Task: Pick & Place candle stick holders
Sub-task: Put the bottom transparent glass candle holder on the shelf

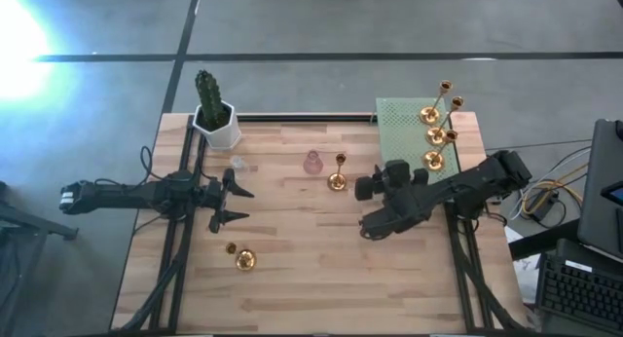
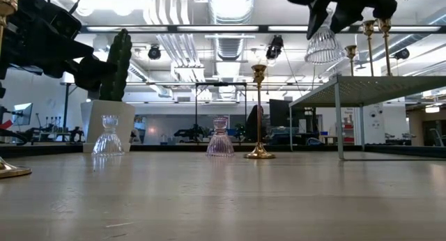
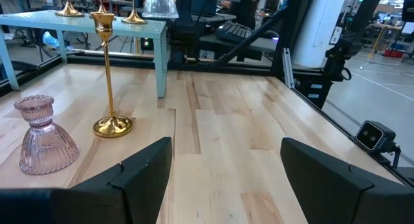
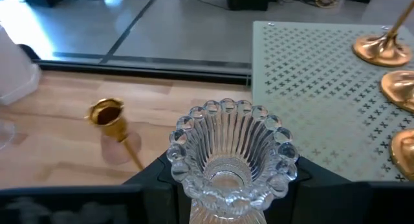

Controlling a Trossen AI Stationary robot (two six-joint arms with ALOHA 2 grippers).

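My right gripper [image 2: 333,10] is shut on a clear fluted glass holder [image 2: 323,44], high above the table by the left edge of the green shelf [image 1: 404,132]. Several gold holders [image 1: 434,134] stand on that shelf. One gold holder [image 1: 337,181], a pinkish glass one [image 1: 312,163] and a clear glass one [image 1: 238,165] stand on their bases on the table. Another gold holder [image 1: 242,260] stands on its base near the front left. My left gripper [image 1: 232,203] is open and empty, left of the middle. My right gripper pinches the clear glass holder's narrow end [image 4: 223,188] between its two fingers [image 4: 154,179]. The fingers come from above, slanting down. The holder hangs below them, lifted clear, its wide beaded flared end [image 2: 324,54] lowest.
A white pot with a green cactus [image 1: 214,118] stands at the far left corner. The green perforated shelf stands on legs [image 2: 339,119] above the table at the far right. Bare wood [image 1: 321,269] lies along the near side.
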